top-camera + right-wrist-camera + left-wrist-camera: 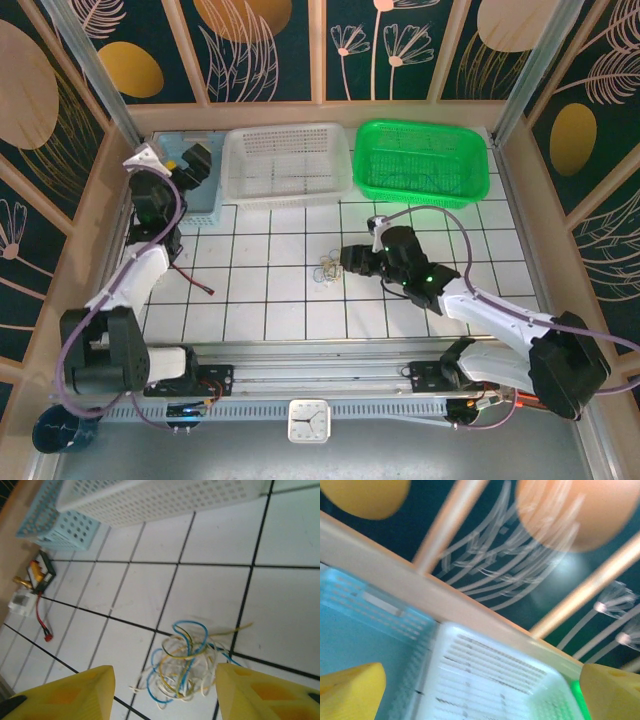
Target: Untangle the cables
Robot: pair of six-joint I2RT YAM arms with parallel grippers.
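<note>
The cables (327, 268) lie as a small loose tangle on the white tiled floor near the middle. In the right wrist view the cables (185, 666) show blue, yellow and whitish loops. My right gripper (350, 262) hovers just right of the tangle. Seen from its own wrist, the right gripper (165, 695) stands open, with its yellow fingers (75, 695) on either side of the tangle and not touching it. My left gripper (195, 160) is raised at the far left by the baskets. The left gripper (480, 695) is wide open and holds nothing.
A white basket (288, 165), a green basket (422, 160) and a light blue basket (195, 200) line the back wall. A small black tray (42, 572) and a red wire (198, 285) lie at the left. Panel walls close in the floor.
</note>
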